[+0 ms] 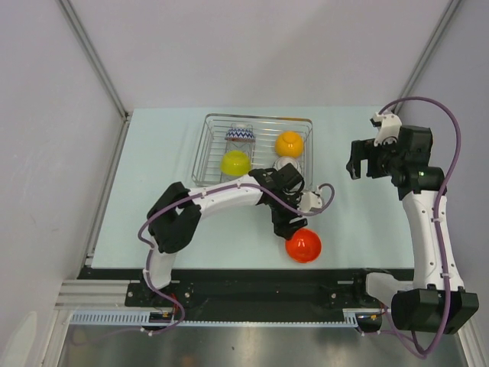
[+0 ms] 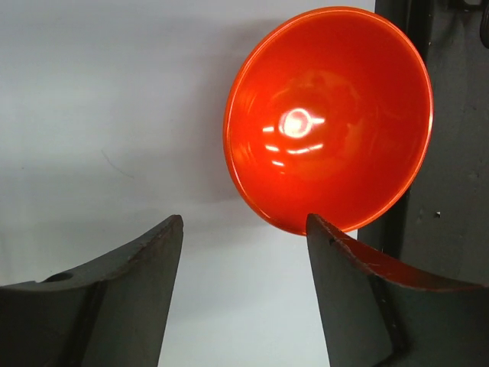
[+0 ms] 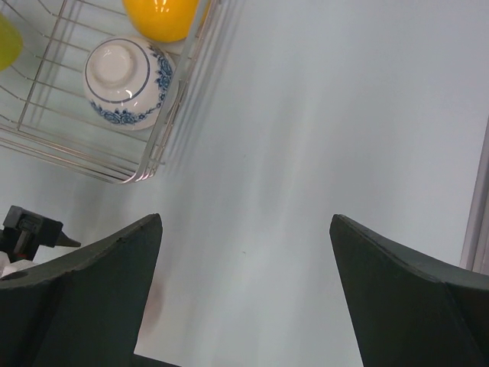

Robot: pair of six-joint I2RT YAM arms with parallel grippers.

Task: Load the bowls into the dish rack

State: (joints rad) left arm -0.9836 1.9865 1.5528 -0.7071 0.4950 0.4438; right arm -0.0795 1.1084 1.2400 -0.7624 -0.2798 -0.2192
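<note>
The red bowl [image 1: 303,245] sits upright on the table near the front edge; it fills the upper right of the left wrist view [image 2: 328,115]. My left gripper [image 1: 288,227] is open and empty, just behind the bowl, its right fingertip [image 2: 336,245] at the bowl's rim. The dish rack [image 1: 256,150] holds the zigzag bowl [image 1: 240,134], the lime-yellow bowl [image 1: 235,163], the orange bowl [image 1: 289,142] and the white and blue bowl [image 3: 127,82]. My right gripper [image 1: 365,162] is open and empty, above the table right of the rack.
The black front rail [image 1: 252,294] runs just below the red bowl. Grey walls stand at the left and back. The rack's corner [image 3: 134,172] lies left of my right gripper.
</note>
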